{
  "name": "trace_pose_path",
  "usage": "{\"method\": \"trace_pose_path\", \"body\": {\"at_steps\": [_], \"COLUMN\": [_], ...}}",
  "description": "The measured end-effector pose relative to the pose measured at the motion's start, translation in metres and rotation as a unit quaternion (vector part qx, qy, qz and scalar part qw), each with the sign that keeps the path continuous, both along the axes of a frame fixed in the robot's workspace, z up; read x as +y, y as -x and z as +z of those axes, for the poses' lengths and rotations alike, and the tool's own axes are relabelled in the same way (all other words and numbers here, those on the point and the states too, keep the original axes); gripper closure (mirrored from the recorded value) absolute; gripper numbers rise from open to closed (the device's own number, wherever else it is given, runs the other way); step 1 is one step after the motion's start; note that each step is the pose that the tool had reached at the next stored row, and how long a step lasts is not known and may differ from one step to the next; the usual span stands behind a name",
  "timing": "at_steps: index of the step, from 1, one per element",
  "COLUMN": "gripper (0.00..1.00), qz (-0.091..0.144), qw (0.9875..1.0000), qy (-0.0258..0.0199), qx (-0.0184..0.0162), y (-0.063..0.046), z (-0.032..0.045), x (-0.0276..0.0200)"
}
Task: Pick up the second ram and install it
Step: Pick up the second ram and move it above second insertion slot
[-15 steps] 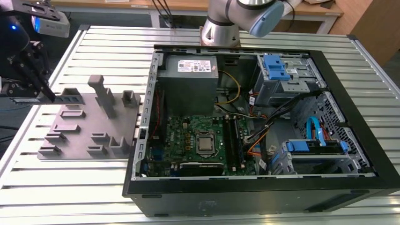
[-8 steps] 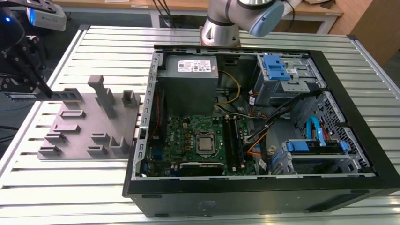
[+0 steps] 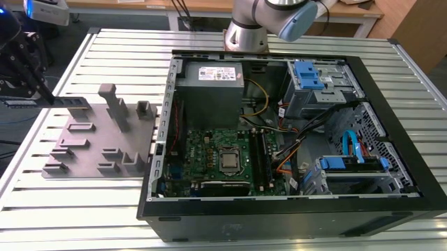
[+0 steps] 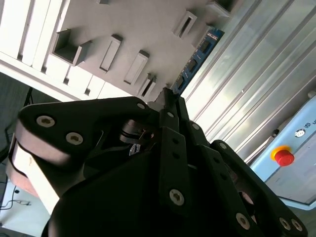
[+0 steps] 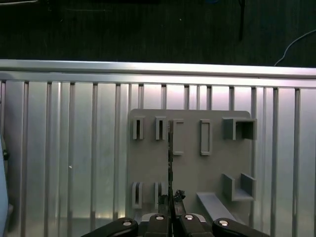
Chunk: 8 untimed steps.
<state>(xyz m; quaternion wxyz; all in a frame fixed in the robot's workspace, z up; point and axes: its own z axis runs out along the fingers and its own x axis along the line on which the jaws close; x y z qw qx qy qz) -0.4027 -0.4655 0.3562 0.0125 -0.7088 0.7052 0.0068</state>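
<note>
Firmly, the gripper (image 3: 43, 97) is clamped on the second ram (image 3: 73, 102), which it holds level, long edge down, over the far edge of the grey fixture block (image 3: 84, 144). In the second wrist view the blue stick (image 4: 197, 57) juts out past the fingertips (image 4: 167, 101). In the first wrist view it appears edge-on above the block's slots. Beside the block, on the exterior view's right, lies the open computer case (image 3: 279, 222) with the green motherboard (image 3: 206, 146). The slatted metal table (image 3: 70, 212) bears both.
</note>
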Motion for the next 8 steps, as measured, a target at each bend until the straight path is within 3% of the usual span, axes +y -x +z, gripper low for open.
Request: {"method": "trace_pose_path", "body": {"at_steps": [8], "gripper": [0.86], "qz": [0.000], "qw": [1.0000], "qy": [-0.0003], "qx": [0.0000], "y": [0.000], "z": [0.0190], "x": [0.0000]}}
